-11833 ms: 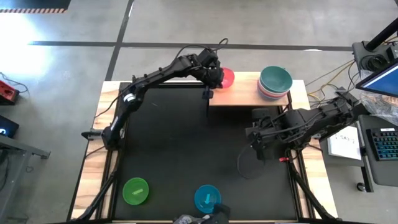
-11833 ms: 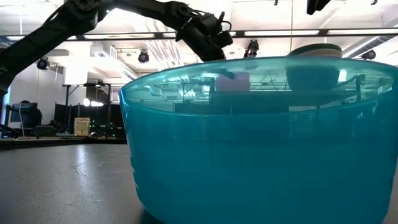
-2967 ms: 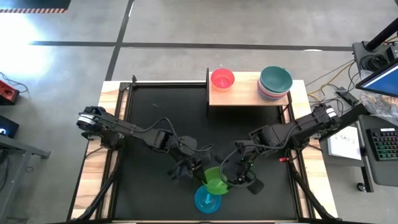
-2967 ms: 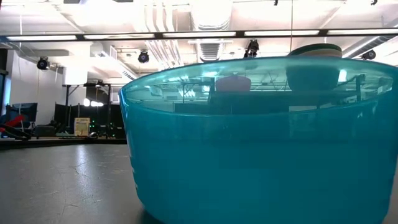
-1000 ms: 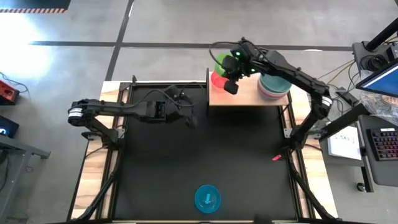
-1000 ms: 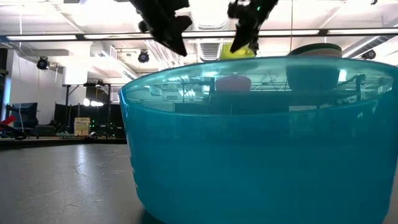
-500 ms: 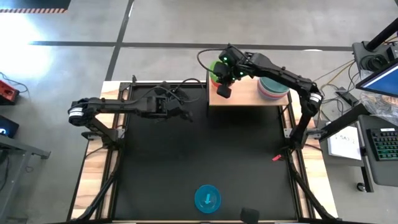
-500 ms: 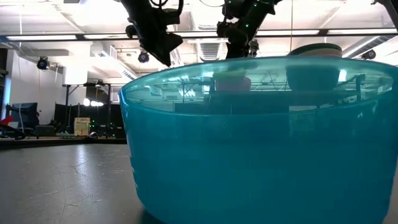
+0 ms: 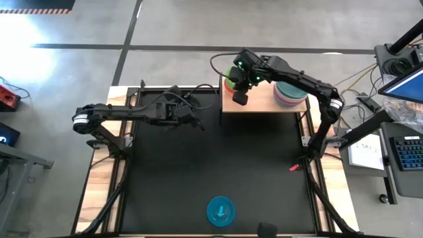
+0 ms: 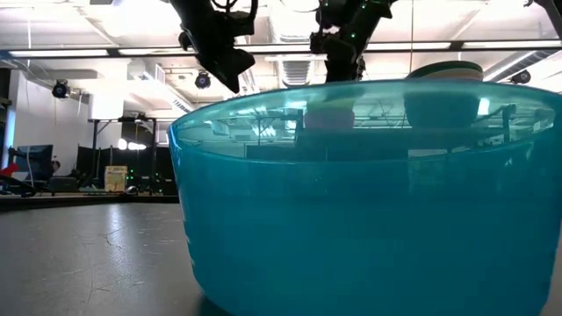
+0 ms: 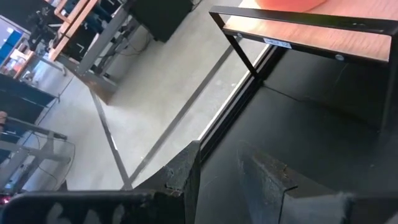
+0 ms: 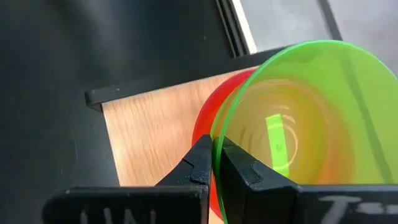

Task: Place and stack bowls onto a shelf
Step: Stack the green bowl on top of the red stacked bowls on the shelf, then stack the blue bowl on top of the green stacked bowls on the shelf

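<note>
The pale wooden shelf (image 9: 261, 100) stands at the table's far edge. A red bowl (image 12: 200, 127) rests on its left end, and a stack of bowls with a teal one on top (image 9: 291, 86) on its right end. My right gripper (image 12: 216, 163) is shut on a green bowl (image 12: 292, 124) just over the red bowl; whether the two bowls touch I cannot tell. My left gripper (image 9: 198, 125) hangs open over the black tabletop left of the shelf, with nothing between its fingers (image 11: 186, 171). A cyan bowl (image 9: 220, 210) stands on its base at the near edge. My right gripper pinches the green bowl's rim (image 12: 216, 140) between its two fingers, one finger inside the bowl (image 12: 239, 167) and one outside (image 12: 200, 160). The fingers slant down from the right. The bowl is tilted, with its opening turned toward the wrist, over the red bowl.
The cyan bowl (image 10: 369, 193) fills most of the low view and hides the table behind it. The shelf's black metal frame (image 11: 292, 22) stands at its left end, near my left gripper. Bare black tabletop (image 9: 218, 158) lies between the shelf and the cyan bowl.
My right gripper has come down with the green bowl and a little toward the shelf's left end, onto the place of the red bowl. My left gripper has swung a little toward the table's left and tipped further down; it stays open.
</note>
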